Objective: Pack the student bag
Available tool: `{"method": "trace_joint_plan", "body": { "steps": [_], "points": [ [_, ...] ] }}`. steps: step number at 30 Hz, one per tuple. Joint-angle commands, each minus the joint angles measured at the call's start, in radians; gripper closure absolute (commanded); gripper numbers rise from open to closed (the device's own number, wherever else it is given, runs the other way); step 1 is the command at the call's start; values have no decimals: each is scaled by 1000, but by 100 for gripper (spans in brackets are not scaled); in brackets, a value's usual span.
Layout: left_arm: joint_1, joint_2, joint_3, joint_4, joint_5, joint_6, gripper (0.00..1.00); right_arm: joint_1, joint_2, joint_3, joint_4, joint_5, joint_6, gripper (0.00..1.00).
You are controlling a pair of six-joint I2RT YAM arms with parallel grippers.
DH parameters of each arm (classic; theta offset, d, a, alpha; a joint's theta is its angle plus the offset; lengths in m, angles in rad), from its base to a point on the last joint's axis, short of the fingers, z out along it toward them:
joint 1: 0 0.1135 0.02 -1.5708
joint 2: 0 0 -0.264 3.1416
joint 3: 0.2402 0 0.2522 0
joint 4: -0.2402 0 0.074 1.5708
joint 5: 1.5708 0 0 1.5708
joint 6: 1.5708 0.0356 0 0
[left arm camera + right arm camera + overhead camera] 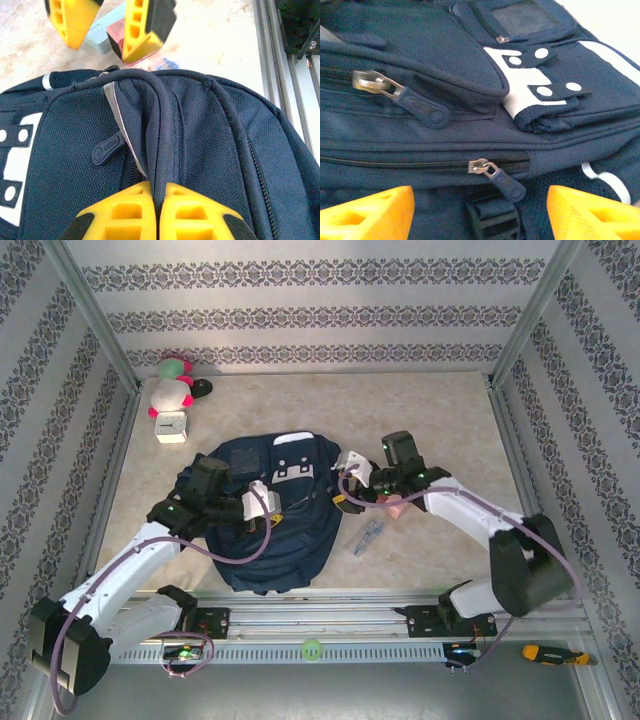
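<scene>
**Yellow fingers of left gripper clamped on student bag; right gripper open**

Left wrist view: the two fingers are pressed together on a raised ridge of navy fabric that runs up the top of the bag. A dark zipper pull lies just left of the ridge.

Right wrist view: the jaws stand wide apart and hold nothing. Between them, untouched, sit a metal zipper slider with a navy pull and a black strap buckle. A second zipper pull lies higher on the panel, and a white buckle patch is to its right.

Top view: the bag lies flat near the middle of the table, between the two arms, with its lower end towards the near rail. The left gripper is on the bag's left half and the right gripper at its right edge. A small grey item lies on the table just right of the bag. A plush toy and a white cube sit in the far left corner, well apart from the bag.
</scene>
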Motion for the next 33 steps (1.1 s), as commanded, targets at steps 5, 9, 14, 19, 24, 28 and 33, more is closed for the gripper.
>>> {"method": "trace_joint_plan", "body": {
  "steps": [5,9,14,19,24,28,33],
  "points": [
    [7,-31,30,24,94,81,100,20,173,175,-221,-66,-278,33],
    [7,-33,27,34,78,78,100,34,246,291,-436,-79,-378,41],
    [6,-36,15,66,48,66,100,56,272,338,-576,-61,-408,63],
    [7,-29,14,77,38,56,100,54,250,343,-580,-92,-366,83],
    [7,-26,7,94,-8,43,100,36,230,351,-566,-150,-315,100],
    [4,-18,0,137,-109,3,100,36,205,358,-559,-177,-249,100],
    [-25,26,30,157,-235,-56,100,55,138,339,-553,-194,-160,100]
  ]
}}
